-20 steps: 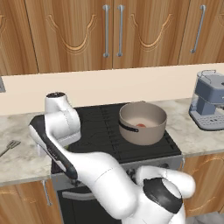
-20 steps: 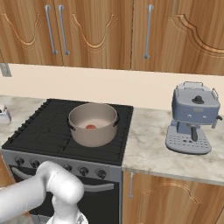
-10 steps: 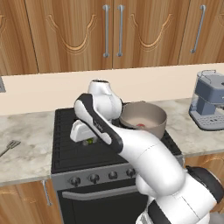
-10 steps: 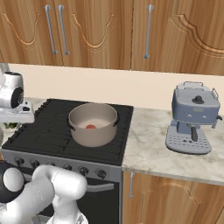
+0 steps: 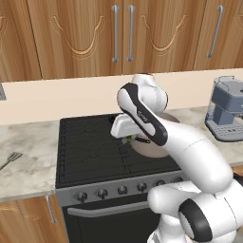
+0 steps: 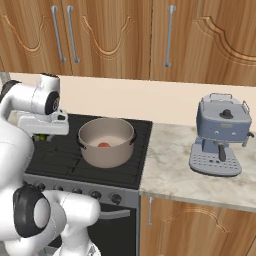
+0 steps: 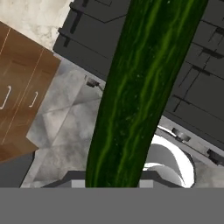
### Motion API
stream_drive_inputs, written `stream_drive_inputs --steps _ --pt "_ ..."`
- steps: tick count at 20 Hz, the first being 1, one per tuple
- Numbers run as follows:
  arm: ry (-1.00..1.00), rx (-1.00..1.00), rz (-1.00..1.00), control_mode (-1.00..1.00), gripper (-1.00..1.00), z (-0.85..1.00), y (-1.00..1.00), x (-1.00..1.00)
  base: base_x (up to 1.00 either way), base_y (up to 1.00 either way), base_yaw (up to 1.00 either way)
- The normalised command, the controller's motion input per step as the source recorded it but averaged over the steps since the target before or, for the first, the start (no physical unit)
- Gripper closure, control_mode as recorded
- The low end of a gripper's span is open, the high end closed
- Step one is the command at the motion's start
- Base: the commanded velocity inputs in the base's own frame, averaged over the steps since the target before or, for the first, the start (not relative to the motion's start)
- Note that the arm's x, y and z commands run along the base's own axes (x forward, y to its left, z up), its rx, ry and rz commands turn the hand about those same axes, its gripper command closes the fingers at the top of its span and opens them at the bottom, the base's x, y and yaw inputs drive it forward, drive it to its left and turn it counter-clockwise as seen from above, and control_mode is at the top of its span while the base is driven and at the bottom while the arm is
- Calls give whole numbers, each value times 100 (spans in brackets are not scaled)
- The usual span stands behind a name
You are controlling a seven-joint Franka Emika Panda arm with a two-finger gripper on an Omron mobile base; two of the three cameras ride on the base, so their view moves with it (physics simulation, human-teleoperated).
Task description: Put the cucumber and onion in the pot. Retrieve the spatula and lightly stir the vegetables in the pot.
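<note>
Tool (image 5: 129, 138): clamped on cucumber (image 7: 140, 92), held over the stove (image 5: 90, 152).
Cucumber: fills hand view lengthwise, green tip under tool.
Pot (image 6: 106, 141): just right of tool, on stove.
Onion (image 6: 103, 145): inside pot.
Spatula (image 5: 10, 159): on bench (image 5: 23, 166), far left of tool.

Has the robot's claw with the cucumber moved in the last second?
Yes. Against the stove, which hasn't shifted, the gripper holding the cucumber has swung rightward from the stove's left edge to just beside the pot.
</note>
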Motion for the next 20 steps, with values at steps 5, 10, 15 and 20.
stream_drive_inputs --steps 5,10,15,20 --pt "0 0 -1 -100 100 6 -100 27 0 0 0" --pt "0 -2 -3 -100 100 0 -86 36 0 0 0" --pt "3 -11 -11 -100 100 4 -54 20 0 0 0" --pt "5 -9 -14 -100 100 9 -14 30 0 0 0"
